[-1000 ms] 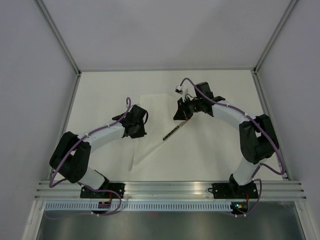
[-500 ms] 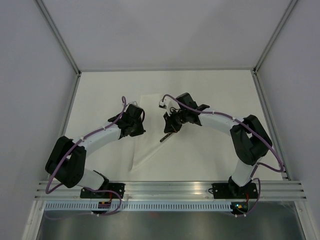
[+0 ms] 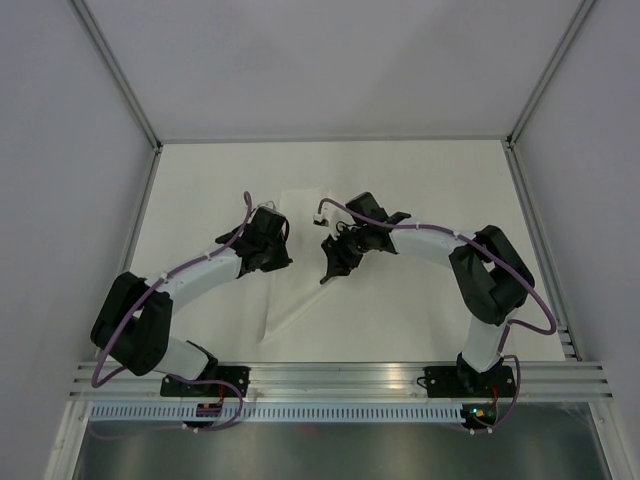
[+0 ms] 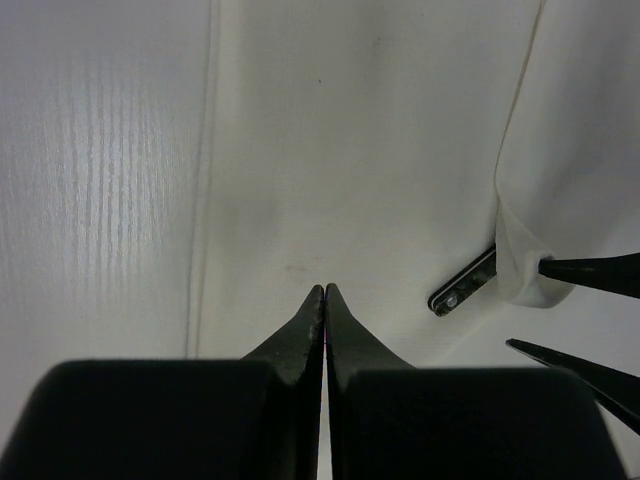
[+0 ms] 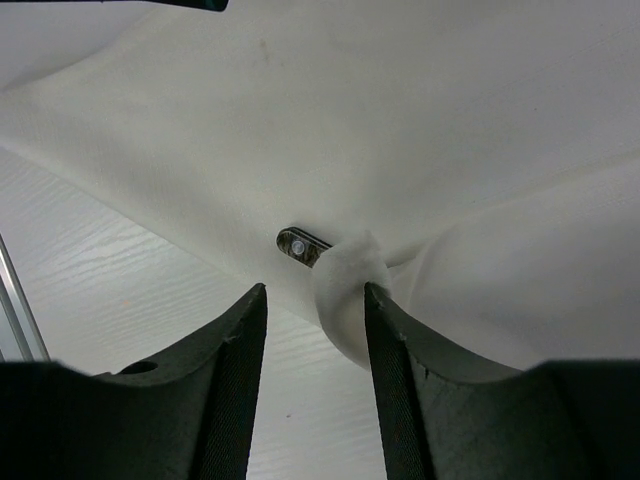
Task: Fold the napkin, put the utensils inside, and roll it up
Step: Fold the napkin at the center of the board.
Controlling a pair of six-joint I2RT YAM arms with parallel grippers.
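- Your napkin (image 3: 295, 290) lies flat on the tabletop (image 5: 110, 270) between the two arms. It is folded so that one long edge runs on a slant from near-left to far-right in the overhead view.
- The knife (image 5: 303, 245) sits under that fold. Only the rounded end of its dark handle shows, poking out from beneath a curled-up bit of the napkin's edge. The blade is hidden, so you can judge the long axis only from this stub, which seems to slant along with the folded edge.
- The right gripper (image 5: 314, 292) hangs directly over that handle end with its fingers apart. The curl of cloth stands between them and leans on one finger, and nothing is clamped.
- The left gripper (image 4: 325, 292) has its fingers pressed together on nothing, tips low over the flat napkin. You cannot tell whether they touch it. The handle end lies off to its right, near but apart.
- The right arm is therefore the nearer one to the knife and the curl. In my judgement, the roll has to start from that edge, across the knife's axis.
- The left wrist view shows you both right fingers from the side, one on the curl and one clear of it. The right wrist view shows the gap head-on. The overhead view hides the curl under the right gripper, but it alone gives the napkin's outline.
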